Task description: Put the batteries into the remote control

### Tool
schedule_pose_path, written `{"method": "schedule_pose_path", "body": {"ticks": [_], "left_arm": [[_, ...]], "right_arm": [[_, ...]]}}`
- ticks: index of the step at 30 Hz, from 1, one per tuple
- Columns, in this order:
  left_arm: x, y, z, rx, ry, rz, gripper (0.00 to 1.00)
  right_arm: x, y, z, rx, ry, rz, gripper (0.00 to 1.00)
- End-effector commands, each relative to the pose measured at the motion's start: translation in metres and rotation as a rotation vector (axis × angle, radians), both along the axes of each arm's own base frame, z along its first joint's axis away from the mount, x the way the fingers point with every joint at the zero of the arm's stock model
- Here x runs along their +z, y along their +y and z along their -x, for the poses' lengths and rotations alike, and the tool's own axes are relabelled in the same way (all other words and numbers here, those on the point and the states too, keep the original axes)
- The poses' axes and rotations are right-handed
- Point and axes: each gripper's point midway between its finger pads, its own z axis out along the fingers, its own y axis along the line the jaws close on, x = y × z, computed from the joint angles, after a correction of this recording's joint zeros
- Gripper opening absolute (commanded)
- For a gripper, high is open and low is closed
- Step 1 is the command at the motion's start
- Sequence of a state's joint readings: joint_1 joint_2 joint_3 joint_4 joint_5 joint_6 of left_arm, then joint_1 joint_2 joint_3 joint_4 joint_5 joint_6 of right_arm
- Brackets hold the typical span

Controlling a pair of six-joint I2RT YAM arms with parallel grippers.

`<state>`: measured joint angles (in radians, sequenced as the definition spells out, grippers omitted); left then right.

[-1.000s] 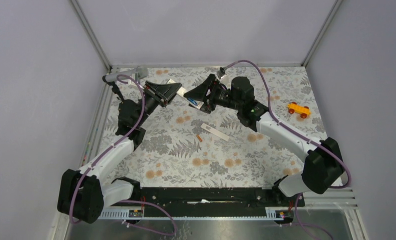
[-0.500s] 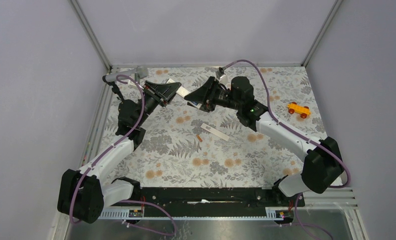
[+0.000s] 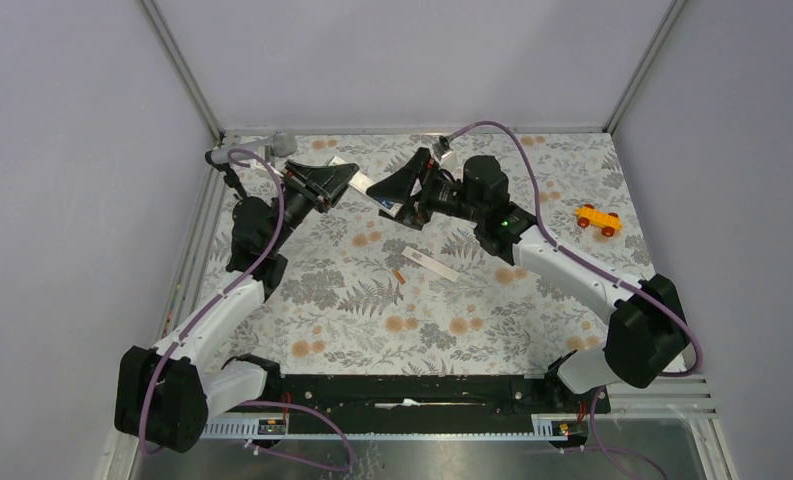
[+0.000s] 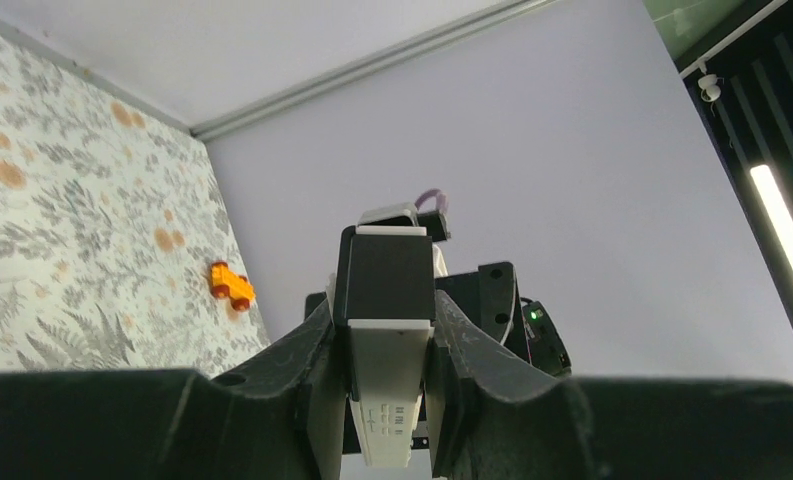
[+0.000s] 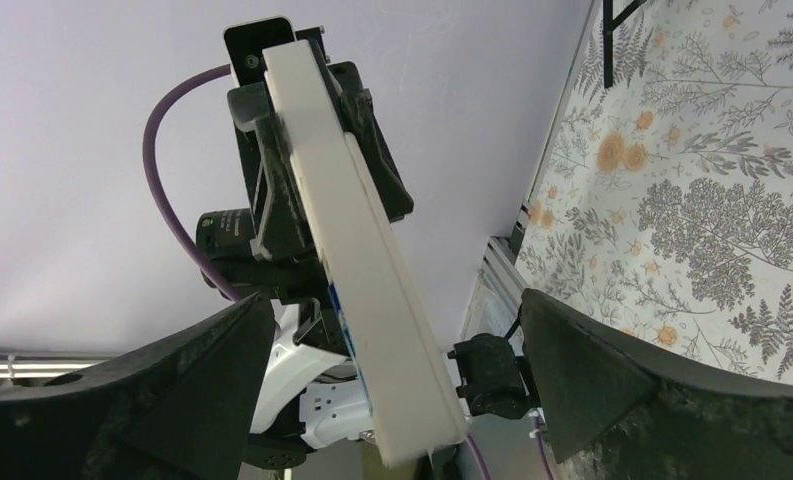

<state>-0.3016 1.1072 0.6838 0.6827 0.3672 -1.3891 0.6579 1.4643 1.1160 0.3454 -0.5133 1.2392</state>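
Above the back of the worktop (image 3: 372,330), the remote control (image 3: 364,185) is being held off the surface by the left claw (image 4: 387,345), whose jaws are being pressed onto its front and back faces. The right claw (image 5: 402,385) is being presented with its jaws wide apart, one on each side of the remote's free end, and neither is touching it. A blue sliver (image 5: 340,310) is showing along the remote's edge in the right wrist view; whether it is a seated battery cannot be told. One orange battery (image 3: 400,276) is lying near the middle of the worktop, just beside the white cover (image 3: 434,264) and well apart from both claws.

Judging from this, a cell is not yet loaded. For the step to be done well, the remote is best being gripped firmly and level, slot turned toward the right arm. The orange battery should be taken across its middle, lined up with the slot's length, then pressed in one end first. The cover is best left until both cells are seated.
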Motion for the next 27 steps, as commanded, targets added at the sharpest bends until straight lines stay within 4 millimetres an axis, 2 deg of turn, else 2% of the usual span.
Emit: {"method": "schedule_pose_path", "body": {"ticks": [1, 3, 6, 8, 10, 12, 13, 16, 18, 22, 25, 27], "left_arm": [[0.026, 0.021, 0.002, 0.034, -0.117, -0.021, 0.00], [0.021, 0.029, 0.001, 0.010, -0.129, -0.040, 0.00], [0.008, 0.041, 0.000, 0.012, -0.120, -0.096, 0.00], [-0.002, 0.047, 0.001, 0.030, -0.111, -0.167, 0.00], [-0.012, 0.051, 0.001, 0.051, -0.088, -0.273, 0.00], [-0.024, 0.055, 0.004, 0.063, -0.067, -0.385, 0.00], [-0.032, 0.058, 0.006, 0.072, -0.067, -0.450, 0.00], [-0.048, 0.065, 0.014, 0.087, -0.031, -0.558, 0.00], [-0.057, 0.069, 0.016, 0.091, -0.006, -0.598, 0.00], [-0.064, 0.073, 0.019, 0.100, 0.019, -0.626, 0.00], [-0.068, 0.074, 0.020, 0.103, 0.034, -0.638, 0.00], [-0.070, 0.075, 0.021, 0.100, 0.039, -0.641, 0.00]], "right_arm": [[0.043, -0.017, -0.004, -0.065, -0.178, -0.043, 1.00], [0.035, -0.026, -0.007, -0.091, -0.180, -0.002, 1.00], [0.010, -0.046, -0.012, -0.144, -0.140, 0.067, 0.99], [-0.010, -0.059, -0.013, -0.165, -0.134, 0.121, 0.90], [-0.036, -0.070, -0.011, -0.182, -0.144, 0.239, 0.84], [-0.064, -0.079, -0.010, -0.164, -0.172, 0.370, 0.72], [-0.081, -0.082, -0.009, -0.138, -0.183, 0.441, 0.65], [-0.140, -0.087, 0.000, -0.023, -0.178, 0.646, 0.52], [-0.172, -0.080, 0.011, 0.072, -0.171, 0.765, 0.56], [-0.221, -0.053, 0.031, 0.224, -0.178, 0.977, 0.62], [-0.245, -0.049, 0.025, 0.216, -0.169, 1.124, 0.63], [-0.253, -0.049, 0.018, 0.188, -0.184, 1.196, 0.65]]}}
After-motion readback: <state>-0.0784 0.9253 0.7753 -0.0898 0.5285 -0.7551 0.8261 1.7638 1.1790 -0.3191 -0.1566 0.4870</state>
